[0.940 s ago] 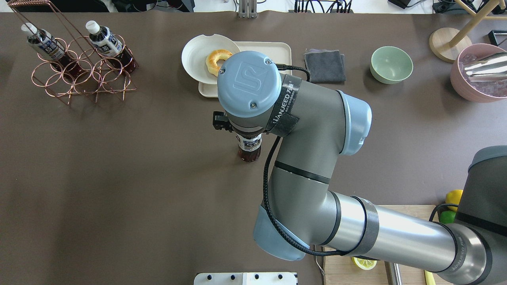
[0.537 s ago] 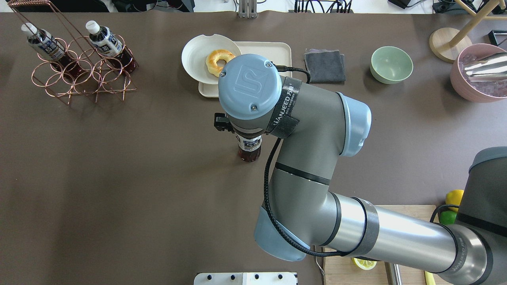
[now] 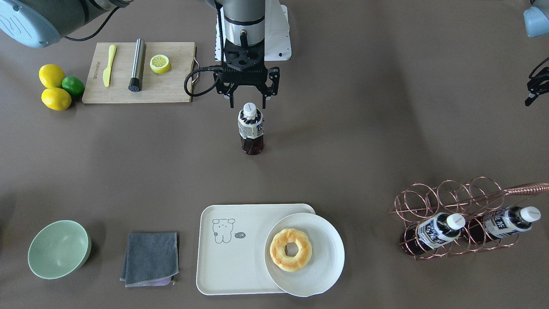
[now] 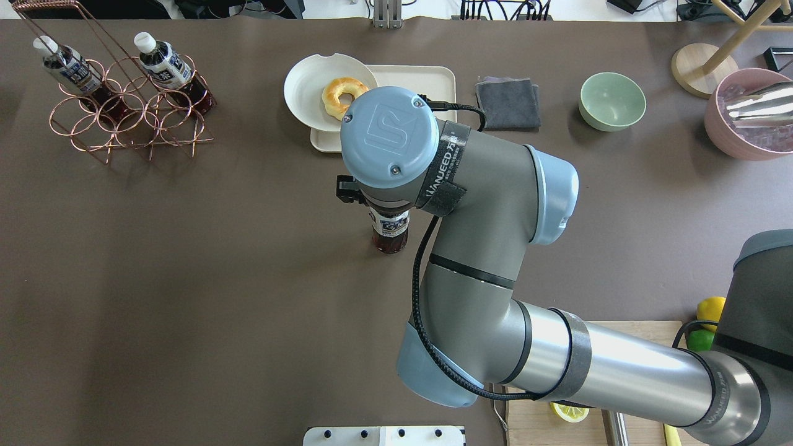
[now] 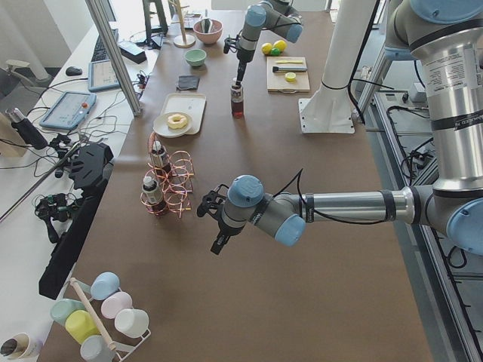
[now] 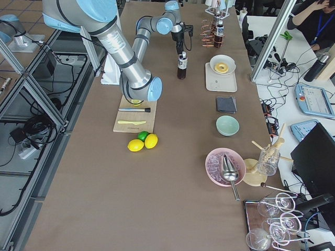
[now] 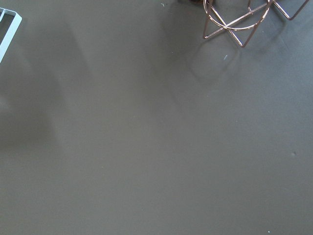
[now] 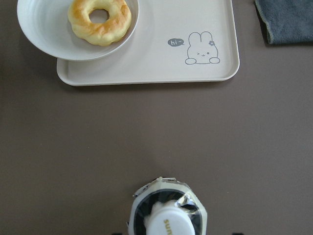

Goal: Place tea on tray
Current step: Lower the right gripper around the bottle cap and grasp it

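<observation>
The right arm's black two-finger gripper (image 3: 248, 105) hangs point-down in the upper middle of the front-facing view. Its jaws are spread wide, and the fingertips sit at either side of the white screw cap without touching it. Under it the small clear plastic bottle of dark brown tea (image 3: 251, 131) stands upright on the brown tabletop, gripped by nothing. From overhead, the bottle is in the same spot as a moment ago, while the blue wrist cap above it has slid slightly lower in the frame. The large cream rectangular tray (image 3: 231, 266) with its line-drawn animal lies well apart from the bottle, at the bottom centre of the front-facing view. A round white plate (image 3: 330, 257) carrying a golden ring doughnut (image 3: 291, 249) overlaps the tray's right end. To the tray's left lie a folded grey cloth (image 3: 150, 257) and a pale green bowl (image 3: 58, 249). At lower right a copper wire rack (image 3: 450, 201) holds two matching bottles on a tilt. A wooden cutting board (image 3: 171, 86) sits at upper left, just beside the gripper. The left gripper (image 3: 532, 91) only peeks in at the right edge, and I cannot tell whether it is spread or closed.
</observation>
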Motion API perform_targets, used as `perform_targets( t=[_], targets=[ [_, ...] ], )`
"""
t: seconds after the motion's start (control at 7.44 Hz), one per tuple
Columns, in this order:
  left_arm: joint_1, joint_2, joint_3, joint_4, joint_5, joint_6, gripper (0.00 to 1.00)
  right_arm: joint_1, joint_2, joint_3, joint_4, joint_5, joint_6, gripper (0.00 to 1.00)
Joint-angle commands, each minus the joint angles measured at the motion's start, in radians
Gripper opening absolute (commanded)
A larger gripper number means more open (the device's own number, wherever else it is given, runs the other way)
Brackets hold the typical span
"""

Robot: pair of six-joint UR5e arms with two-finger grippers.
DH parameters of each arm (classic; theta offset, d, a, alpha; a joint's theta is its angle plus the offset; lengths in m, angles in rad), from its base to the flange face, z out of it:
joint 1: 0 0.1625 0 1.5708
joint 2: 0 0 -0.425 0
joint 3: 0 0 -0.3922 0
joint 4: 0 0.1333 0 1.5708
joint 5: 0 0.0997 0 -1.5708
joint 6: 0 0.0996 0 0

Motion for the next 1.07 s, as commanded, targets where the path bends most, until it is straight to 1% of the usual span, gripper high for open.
perform_targets(
  t=[0.0,0.4,0.54,0.67,0.81,0.94],
  targets=[
    [0.0,0.0,0.0,0.002,0.0,0.0,1.0,0.0,-0.005,-0.019,0.043,-0.001,0.001,0.79],
    [0.0,-0.002,-0.002,0.0,0.0,-0.002,1.0,0.0,-0.015,-0.02,0.049,-0.001,0.0,0.75],
    [0.0,-0.005,0.0,0.002,0.0,-0.002,1.0,0.0,-0.015,-0.018,0.047,-0.001,0.0,0.72],
    [0.0,-0.005,0.0,0.0,0.0,-0.002,1.0,0.0,-0.015,-0.016,0.046,-0.001,0.001,0.51],
    [0.0,-0.005,0.0,0.0,0.0,-0.002,1.0,0.0,-0.014,-0.016,0.044,-0.001,0.001,0.13],
    [0.0,-0.005,0.0,0.002,0.0,-0.002,1.0,0.002,-0.011,-0.015,0.04,-0.011,0.0,0.0]
  ],
)
